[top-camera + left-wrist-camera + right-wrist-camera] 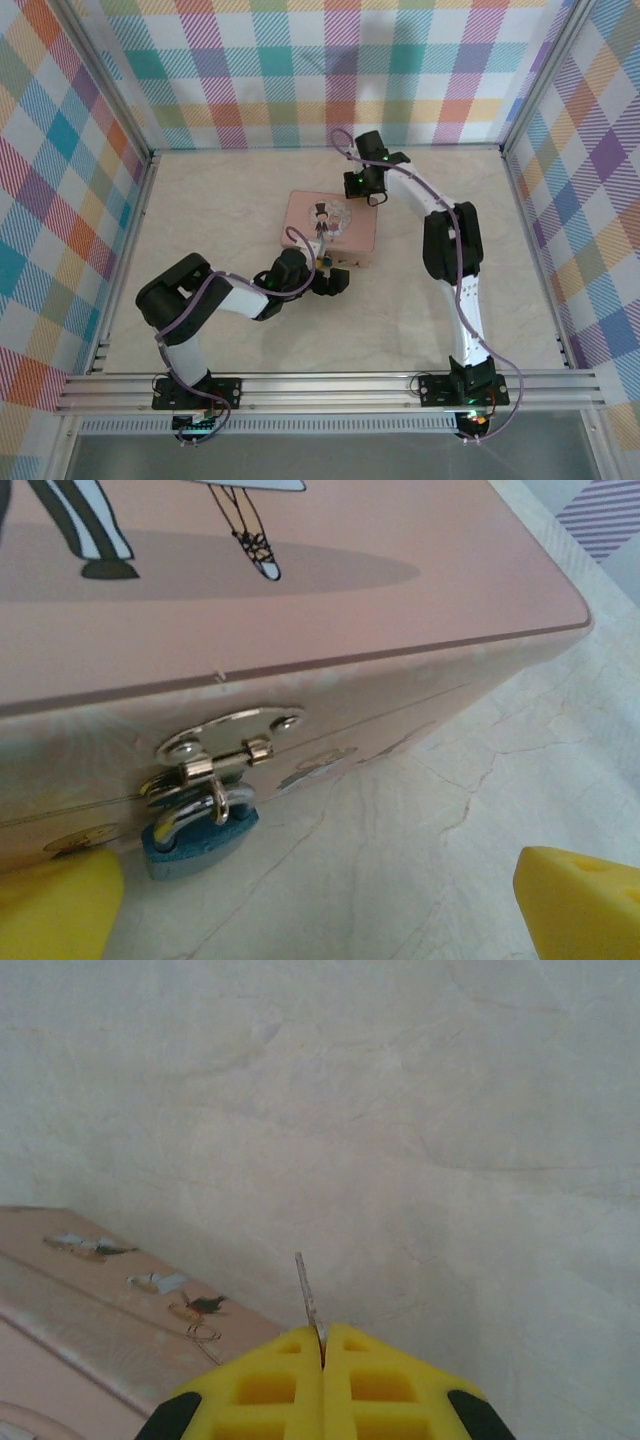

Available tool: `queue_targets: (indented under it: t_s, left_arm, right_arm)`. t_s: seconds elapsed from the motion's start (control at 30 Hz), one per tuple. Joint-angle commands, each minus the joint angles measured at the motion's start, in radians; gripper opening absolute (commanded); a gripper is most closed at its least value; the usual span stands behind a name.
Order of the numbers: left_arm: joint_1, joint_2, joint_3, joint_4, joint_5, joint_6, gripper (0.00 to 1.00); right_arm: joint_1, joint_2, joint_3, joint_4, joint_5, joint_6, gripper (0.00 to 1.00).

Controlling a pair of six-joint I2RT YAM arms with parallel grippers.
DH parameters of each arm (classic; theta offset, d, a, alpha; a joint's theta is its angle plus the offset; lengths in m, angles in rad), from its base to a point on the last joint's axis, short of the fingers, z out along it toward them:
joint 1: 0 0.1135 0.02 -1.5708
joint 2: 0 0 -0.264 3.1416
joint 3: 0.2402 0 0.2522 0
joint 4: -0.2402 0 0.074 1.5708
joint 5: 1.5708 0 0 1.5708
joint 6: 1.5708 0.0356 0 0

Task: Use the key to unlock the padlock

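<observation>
1. Hanging from the silver hasp on the pink tin's near wall, the padlock had its shackle through the loop and its blue body low by the table.
2. The left gripper stood wide open and empty at the tin's near side. The padlock was just beside one yellow fingertip and well apart from the other.
3. The right gripper was clamped tight on the key, a thin silver blade poking out between the pads.
4. That gripper hovered by the tin's far right corner, well apart from the padlock.
</observation>
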Motion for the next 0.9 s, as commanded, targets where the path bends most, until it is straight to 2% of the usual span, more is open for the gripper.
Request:
queue_targets:
  t_s: [0.0,0.33,0.5,0.57,0.7,0.77,0.87]
  left_arm:
    - [-0.014,0.037,0.03,0.121,0.005,0.069,1.0]
    - [-0.058,0.109,0.061,0.25,-0.035,0.173,0.99]
    - [-0.066,0.132,0.088,0.277,0.03,0.183,0.9]
    - [-0.066,0.135,0.094,0.281,0.03,0.183,0.89]
    - [-0.064,0.15,0.11,0.285,0.057,0.191,0.81]
    - [-0.066,0.166,0.119,0.295,0.041,0.174,0.82]
    - [-0.076,0.184,0.124,0.308,-0.051,0.16,0.85]
  right_arm:
    - [0.025,0.022,0.02,-0.054,-0.036,-0.04,0.0]
    - [0.053,0.014,-0.054,-0.043,-0.051,-0.04,0.0]
    - [0.065,0.005,-0.095,-0.027,-0.053,-0.035,0.0]
    - [0.067,0.003,-0.111,-0.02,-0.054,-0.031,0.0]
    - [0.071,-0.006,-0.141,-0.008,-0.056,-0.028,0.0]
    - [0.071,-0.013,-0.157,0.001,-0.057,-0.025,0.0]
    - [0.071,-0.017,-0.167,-0.001,-0.062,-0.02,0.0]
